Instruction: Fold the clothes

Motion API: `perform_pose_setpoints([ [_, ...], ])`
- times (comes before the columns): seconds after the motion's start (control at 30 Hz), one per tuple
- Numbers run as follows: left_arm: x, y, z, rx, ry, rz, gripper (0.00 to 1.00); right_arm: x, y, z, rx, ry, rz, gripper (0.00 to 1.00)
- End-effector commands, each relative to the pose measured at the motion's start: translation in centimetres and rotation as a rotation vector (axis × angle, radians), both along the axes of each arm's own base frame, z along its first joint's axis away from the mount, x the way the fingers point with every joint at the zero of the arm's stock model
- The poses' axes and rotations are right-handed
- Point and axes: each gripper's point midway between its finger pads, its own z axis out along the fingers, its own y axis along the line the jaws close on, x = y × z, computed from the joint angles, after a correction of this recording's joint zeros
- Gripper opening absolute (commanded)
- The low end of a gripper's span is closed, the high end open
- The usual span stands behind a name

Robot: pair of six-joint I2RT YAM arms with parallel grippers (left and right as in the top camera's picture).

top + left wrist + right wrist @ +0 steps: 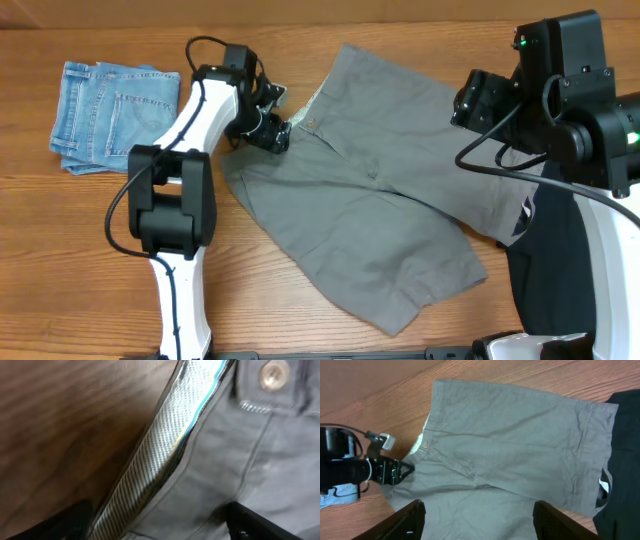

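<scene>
The grey shorts (pixel 380 190) lie spread flat across the middle of the table, waistband at the upper left, one leg toward the front. My left gripper (pixel 272 130) is low at the waistband edge. In the left wrist view it is open (pixel 160 522), its fingers on either side of the waistband's white lining (pixel 160 455), with the button (pixel 274 374) further along. My right gripper (pixel 472 100) hovers above the shorts' right side. In the right wrist view it is open and empty (pixel 480 520) over the grey cloth (pixel 520 445).
Folded light-blue jeans (pixel 105 115) lie at the far left. A black garment (pixel 550 260) lies at the right, partly under the shorts' leg, and also shows in the right wrist view (pixel 625 460). Bare wooden table (pixel 300 320) is at the front.
</scene>
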Motion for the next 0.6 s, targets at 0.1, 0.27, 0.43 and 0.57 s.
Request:
perform_pose_setpoints([
  [0.1,-2.3,0.8,-4.6,0.037,0.134,-0.029,0.47,-0.6,-0.2,0.8,0.011,-0.016,-0.004,0.72],
  [0.27,-4.8,6.2,-6.0,0.238,0.279,0.165,0.04,-0.5,-0.2,0.8,0.011,-0.02,-0.005,0.73],
  [0.43,-5.4,12.2,-3.7,0.178,0.342,0.452,0.04,-0.3,-0.1,1.0,0.014,-0.031,-0.005,0.73],
  [0.57,-5.0,15.3,0.2,0.024,0.307,0.583,0.04,-0.1,-0.1,0.8,0.012,-0.024,-0.005,0.74],
])
